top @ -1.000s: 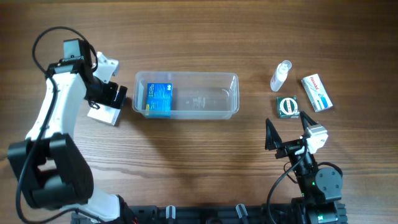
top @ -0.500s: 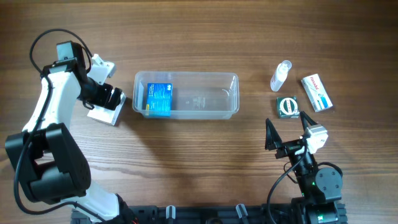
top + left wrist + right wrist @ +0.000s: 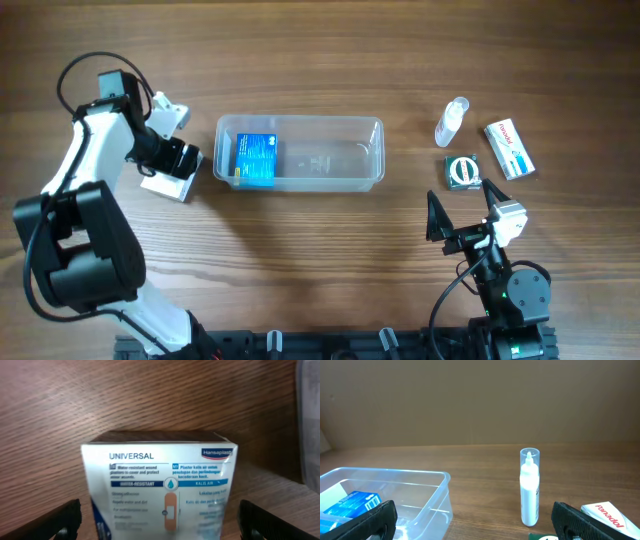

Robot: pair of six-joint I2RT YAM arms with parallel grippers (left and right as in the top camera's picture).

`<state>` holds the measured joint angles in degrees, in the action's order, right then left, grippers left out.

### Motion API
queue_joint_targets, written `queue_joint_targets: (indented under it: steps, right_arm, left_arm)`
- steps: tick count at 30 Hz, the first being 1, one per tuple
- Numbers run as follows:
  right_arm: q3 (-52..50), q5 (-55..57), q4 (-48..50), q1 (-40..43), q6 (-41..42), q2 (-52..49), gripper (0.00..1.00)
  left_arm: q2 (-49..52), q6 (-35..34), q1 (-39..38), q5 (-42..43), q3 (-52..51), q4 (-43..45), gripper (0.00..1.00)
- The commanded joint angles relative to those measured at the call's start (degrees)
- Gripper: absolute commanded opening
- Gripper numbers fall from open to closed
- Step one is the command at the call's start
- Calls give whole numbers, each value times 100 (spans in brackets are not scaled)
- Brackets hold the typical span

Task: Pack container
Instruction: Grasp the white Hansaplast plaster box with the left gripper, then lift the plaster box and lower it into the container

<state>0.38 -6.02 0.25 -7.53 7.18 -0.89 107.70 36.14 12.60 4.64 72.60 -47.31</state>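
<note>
Wood table point(image 3: 320, 60); container point(image 3: 330, 156) mouth up, long axis left-right.

— What lies by the left edge?
— A white Hansaplast plaster box point(image 3: 159, 487), flat on the wooden tabletop point(image 3: 320, 260).
— And toward the right edge?
— A small spray bottle point(image 3: 529, 487) standing upright, a white Panadol box point(image 3: 509, 148) near it, and a green packet point(image 3: 462, 171) between them, closer to the near edge.
</note>
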Motion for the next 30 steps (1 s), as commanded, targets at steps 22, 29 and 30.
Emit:
queue_joint_targets:
  steps: [22,29,30]
  right_arm:
    - [-9,-92,24,37,-103,24,100]
    - [-9,-92,24,37,-103,24,100]
    - [-9,-92,24,37,-103,24,100]
  left_arm:
    - [535,-389,0,114,-24,9,64]
    - [155,-1139,-35,111,319,-46,66]
    - [33,-1410,-35,109,442,-72,65]
